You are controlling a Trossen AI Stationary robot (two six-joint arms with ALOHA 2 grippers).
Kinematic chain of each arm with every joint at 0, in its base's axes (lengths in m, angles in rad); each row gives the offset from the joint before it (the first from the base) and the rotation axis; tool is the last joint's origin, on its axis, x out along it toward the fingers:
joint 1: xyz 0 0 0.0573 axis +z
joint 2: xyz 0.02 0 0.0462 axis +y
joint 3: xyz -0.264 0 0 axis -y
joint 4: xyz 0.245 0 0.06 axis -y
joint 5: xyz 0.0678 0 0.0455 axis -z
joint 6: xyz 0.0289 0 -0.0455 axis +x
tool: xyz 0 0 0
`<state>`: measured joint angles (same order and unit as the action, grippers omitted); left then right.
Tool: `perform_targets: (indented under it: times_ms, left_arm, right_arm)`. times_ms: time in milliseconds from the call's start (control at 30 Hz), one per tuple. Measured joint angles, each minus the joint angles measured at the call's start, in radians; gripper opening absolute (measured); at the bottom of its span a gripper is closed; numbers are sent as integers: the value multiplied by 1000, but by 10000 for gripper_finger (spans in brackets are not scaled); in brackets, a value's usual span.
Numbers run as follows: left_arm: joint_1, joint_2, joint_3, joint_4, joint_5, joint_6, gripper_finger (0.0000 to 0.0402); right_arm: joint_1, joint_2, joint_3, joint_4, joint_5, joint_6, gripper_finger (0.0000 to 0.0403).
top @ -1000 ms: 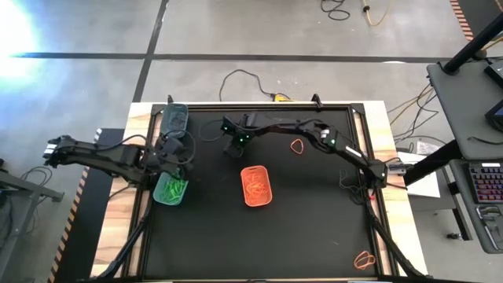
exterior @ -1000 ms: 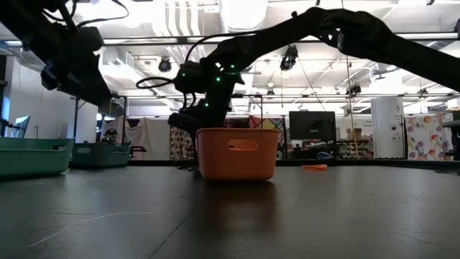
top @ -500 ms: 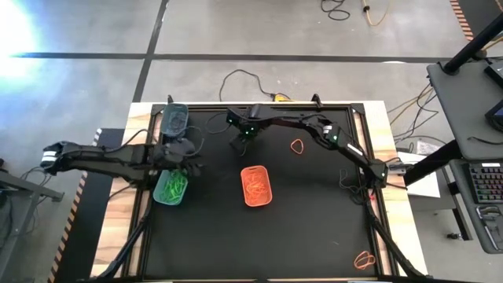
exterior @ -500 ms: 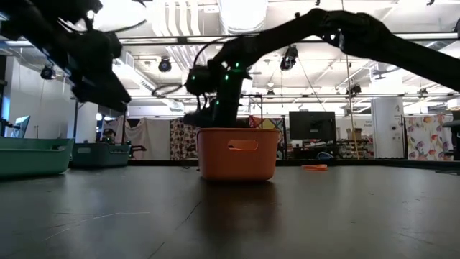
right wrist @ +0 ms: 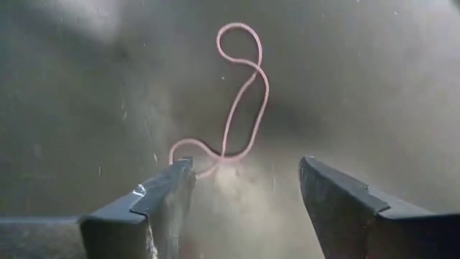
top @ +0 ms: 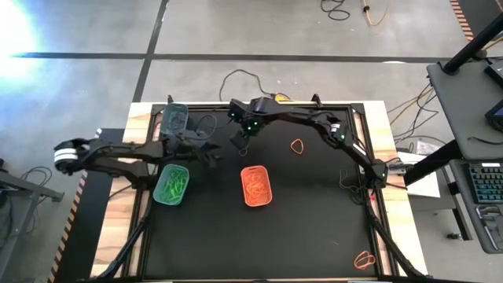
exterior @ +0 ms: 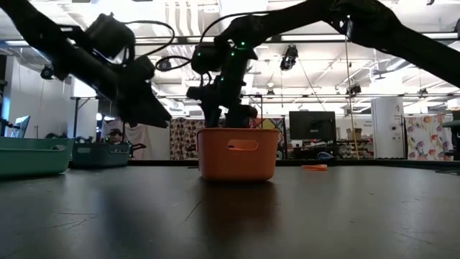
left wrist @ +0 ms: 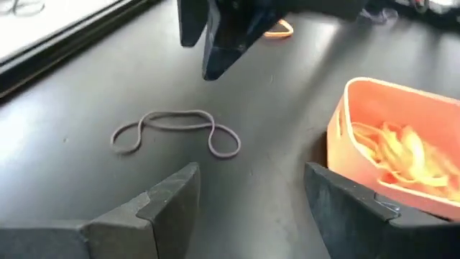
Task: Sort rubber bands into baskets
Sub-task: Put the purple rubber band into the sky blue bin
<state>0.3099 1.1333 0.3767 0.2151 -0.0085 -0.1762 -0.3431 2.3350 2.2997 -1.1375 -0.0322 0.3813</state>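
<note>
Your right pincer (right wrist: 241, 208) stands open just above a twisted pink rubber band (right wrist: 233, 101) lying loose on the black surface (top: 314, 220), behind the orange basket (top: 256, 185). Your left pincer (left wrist: 248, 208) is open too, empty, pointing at the same band beside that basket. The green-filled basket (top: 171, 185) and the dark basket (top: 174, 118) sit at the left edge.
</note>
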Motion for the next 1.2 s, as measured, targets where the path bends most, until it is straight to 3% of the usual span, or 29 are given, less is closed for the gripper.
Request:
perform_targets:
  times_ms: [167, 300, 767, 933, 1200]
  left_arm:
    - [3, 183, 45, 86, 3, 99, 234]
    - [10, 340, 131, 102, 63, 149, 243]
    - [36, 703, 267, 286, -10, 186, 240]
    - [34, 777, 311, 295, -44, 158, 194]
    - [33, 843, 322, 339, -91, 79, 58]
  right_arm:
    - [9, -74, -1, -65, 12, -13, 238]
    - [22, -141, -3, -94, 44, -13, 234]
    - [158, -336, -5, -288, 285, 116, 233]
    - [203, -376, -7, -295, 354, 160, 233]
    - [226, -500, -4, -322, 431, 201, 233]
